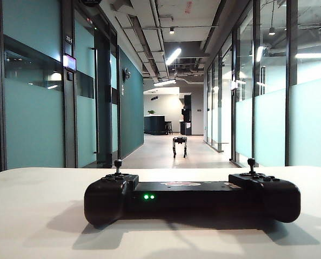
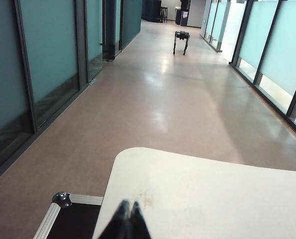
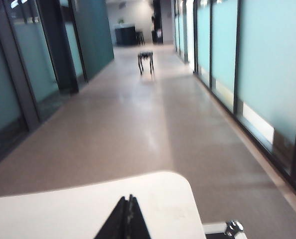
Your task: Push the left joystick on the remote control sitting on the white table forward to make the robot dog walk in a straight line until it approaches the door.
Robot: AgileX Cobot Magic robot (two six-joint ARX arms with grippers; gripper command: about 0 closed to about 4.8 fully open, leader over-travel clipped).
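Exterior view: wide black gamepad-style remote control (image 1: 192, 199) sits square on the broad matte white table (image 1: 36, 216), facing down the corridor so forward on a stick matches the walk line; short black left joystick (image 1: 118, 163) stands upright on the left lobe, untouched, neither arm in frame. Small black four-legged robot dog (image 1: 179, 145) is far down the hallway, centred, glass walls either side, open floor around it. Left wrist view: left gripper (image 2: 127, 214) has its fingers pressed together, empty, over the table's rounded far corner, a metal-edged black case (image 2: 68, 219) just past the edge. Right wrist view, blurred: right gripper (image 3: 129, 211) likewise closed, empty, above the other corner; controller out of frame.
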